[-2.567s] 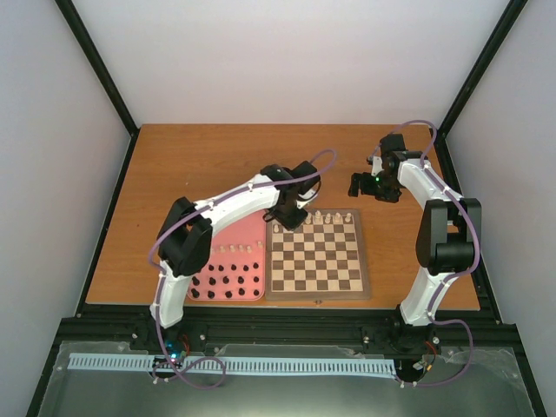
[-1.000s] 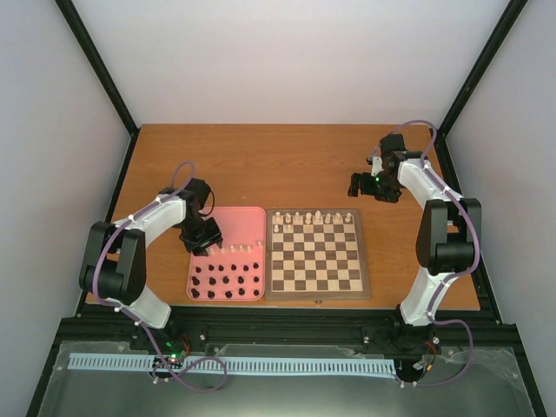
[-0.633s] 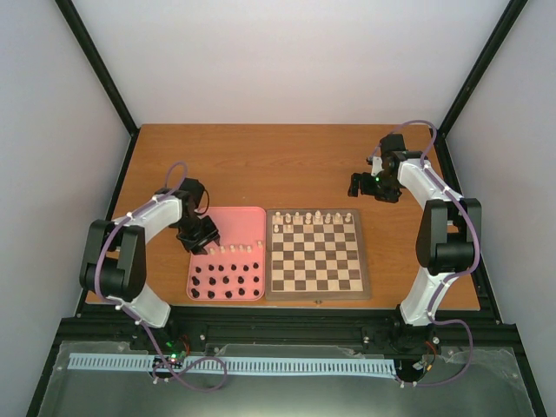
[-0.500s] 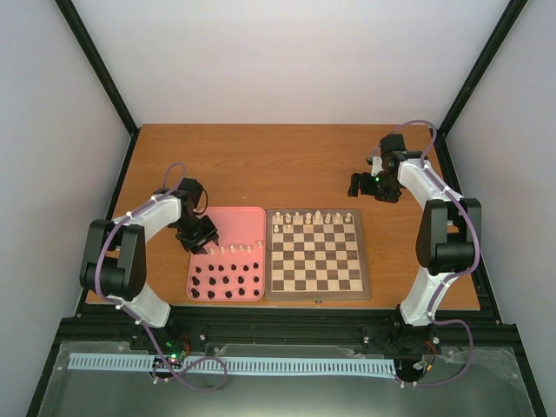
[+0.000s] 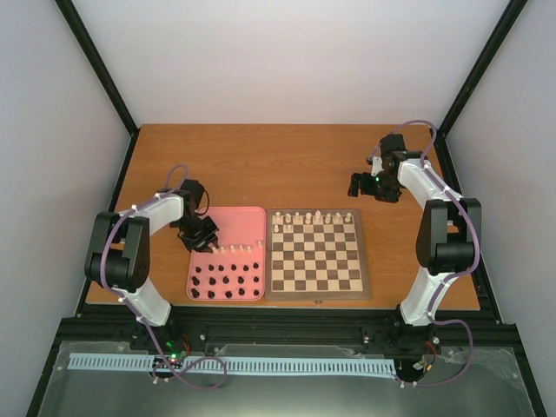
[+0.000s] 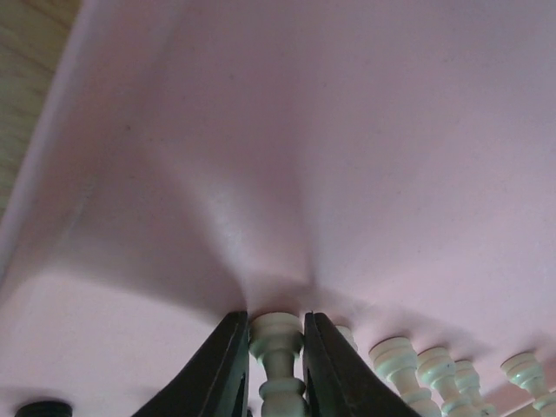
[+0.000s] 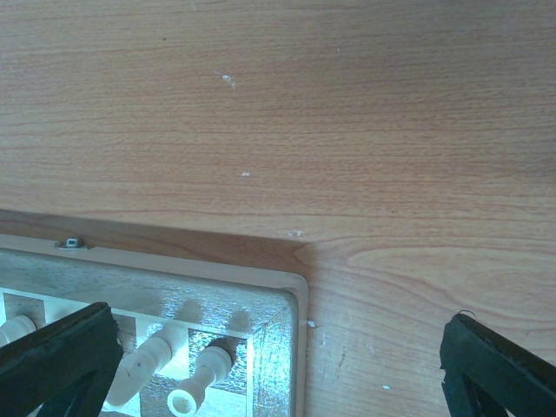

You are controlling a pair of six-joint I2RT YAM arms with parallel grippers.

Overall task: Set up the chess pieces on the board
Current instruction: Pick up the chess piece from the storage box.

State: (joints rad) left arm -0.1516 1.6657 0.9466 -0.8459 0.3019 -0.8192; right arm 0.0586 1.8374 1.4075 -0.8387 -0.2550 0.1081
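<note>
cream piece (image 6: 277, 340): base cut off below | black piece (image 6: 42, 408): mostly cropped

No text, label, brand, number or sign can be read in any view. The border of the board (image 5: 314, 269) shows no legible marks.

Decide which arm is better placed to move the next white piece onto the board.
Left. The left end effector grips a white piece in the pink tray; the right end effector hangs open beyond the board.
</note>
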